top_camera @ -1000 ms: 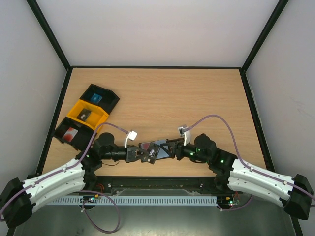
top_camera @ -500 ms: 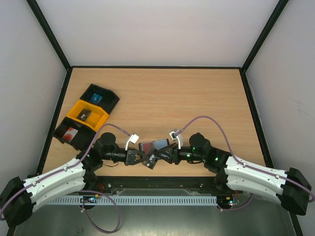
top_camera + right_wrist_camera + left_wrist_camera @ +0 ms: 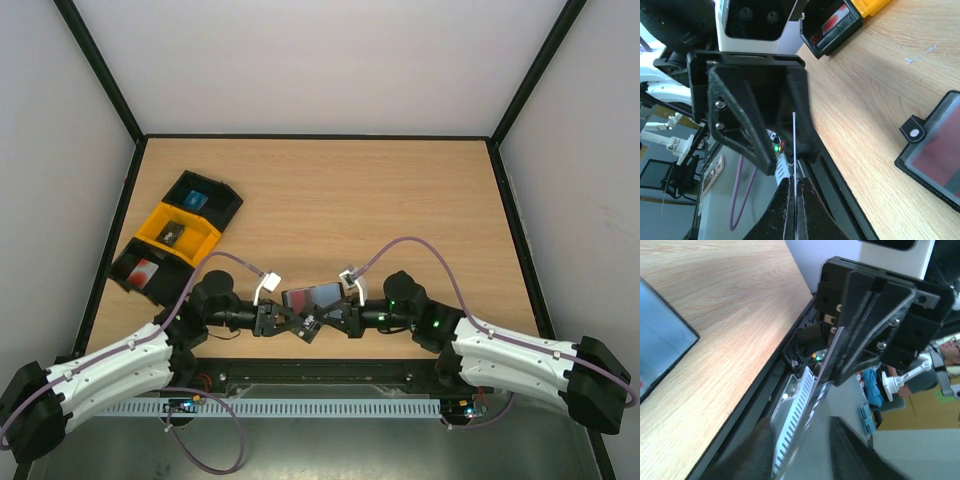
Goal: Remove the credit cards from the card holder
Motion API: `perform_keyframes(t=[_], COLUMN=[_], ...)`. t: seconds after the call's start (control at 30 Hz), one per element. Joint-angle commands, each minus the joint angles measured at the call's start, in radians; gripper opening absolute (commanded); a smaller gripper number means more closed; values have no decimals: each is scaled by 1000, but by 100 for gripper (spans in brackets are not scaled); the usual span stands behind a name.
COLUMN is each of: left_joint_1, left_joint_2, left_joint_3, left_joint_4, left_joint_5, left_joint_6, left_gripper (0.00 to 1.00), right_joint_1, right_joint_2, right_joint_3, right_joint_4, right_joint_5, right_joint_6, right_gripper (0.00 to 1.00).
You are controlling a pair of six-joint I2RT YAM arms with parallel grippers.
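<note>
At the lower centre of the top view the right pincer (image 3: 323,320) is clamped on a credit card (image 3: 794,145); whether the left pincer (image 3: 291,322) grips it is unclear; the card holder (image 3: 312,296) lies open on the desk (image 3: 400,200) just above them.

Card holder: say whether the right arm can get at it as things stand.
Probably not yet: the right gripper is shut on a card. The card holder lies open and uncovered right beside it, so reach itself looks fine.
</note>
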Motion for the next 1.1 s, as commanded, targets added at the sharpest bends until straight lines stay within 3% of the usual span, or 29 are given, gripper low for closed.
perform_keyframes(t=[0.0, 0.07, 0.2, 0.37, 0.57, 0.8, 1.07], left_joint_1=[-3, -2, -1, -2, -2, -3, -3], left_joint_2=[-34, -59, -163, -278, -298, -231, -187], left_joint_3=[19, 24, 14, -41, -65, -69, -73], left_joint_4=[-51, -60, -52, 43, 80, 159, 211], left_joint_5=[-82, -131, -278, -349, -378, -373, -363], left_joint_6=[-18, -47, -128, -225, -250, -275, -296], left_gripper=[49, 65, 76, 78, 76, 59, 19], right_joint_1=[-1, -1, -1, 0, -1, 0, 0], right_joint_2=[-45, -61, -80, -59, 27, 156, 200], right_joint_3=[-29, -37, -53, -87, -107, -99, -96], right_joint_4=[80, 112, 185, 373, 575, 716, 730], right_joint_5=[36, 50, 119, 214, 306, 301, 298], right_joint_6=[24, 54, 134, 279, 443, 543, 560], right_gripper=[2, 2, 2, 2, 2, 2, 2])
